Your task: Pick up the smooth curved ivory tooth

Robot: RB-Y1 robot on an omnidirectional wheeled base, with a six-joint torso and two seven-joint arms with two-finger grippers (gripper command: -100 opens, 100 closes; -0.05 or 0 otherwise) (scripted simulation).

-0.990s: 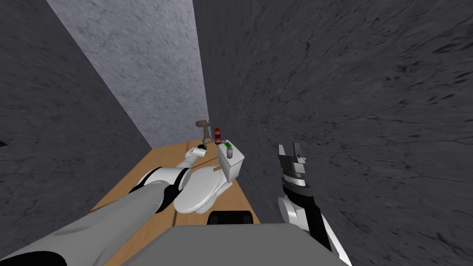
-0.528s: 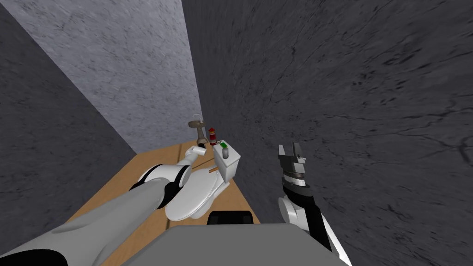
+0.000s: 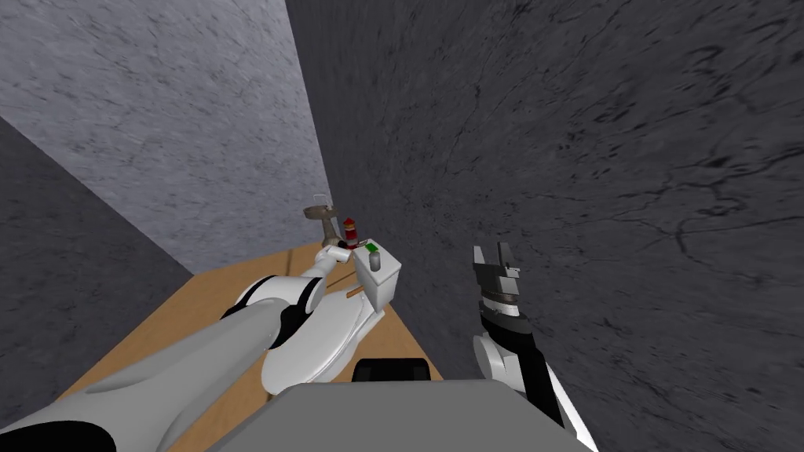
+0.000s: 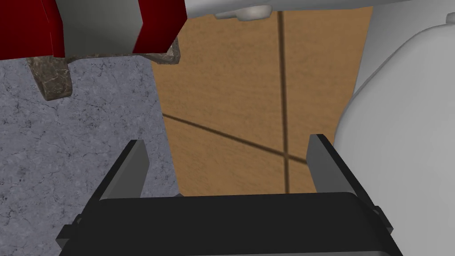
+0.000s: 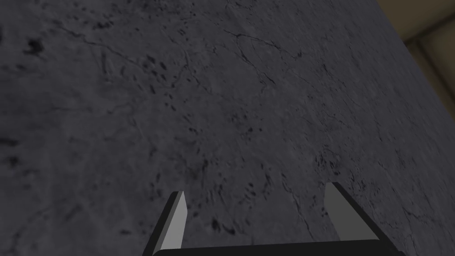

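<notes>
A white toilet (image 3: 314, 353) stands against the dark wall, and its tank (image 3: 378, 281) carries a green thing (image 3: 371, 248) and a small grey cylinder (image 3: 374, 260). A small tan sliver (image 3: 353, 293) lies at the foot of the tank; I cannot tell whether it is the tooth. My left gripper (image 3: 339, 255) hangs beside the tank, near a red object (image 3: 350, 229). In the left wrist view this gripper (image 4: 226, 140) is open over the wooden floor (image 4: 249, 98), with the toilet's white side (image 4: 400, 142) next to one finger. My right gripper (image 3: 492, 251) is open at the dark wall.
A brown pedestal basin (image 3: 319, 214) stands in the corner behind the red object; its marbled foot (image 4: 53, 80) and the red and grey object (image 4: 97, 26) lie ahead of the left gripper. Grey walls close in on both sides of the narrow wooden floor (image 3: 157, 345).
The whole head picture has slid left, so I have turned right. My left gripper has stayed beside the tank. The right arm holds its pose.
</notes>
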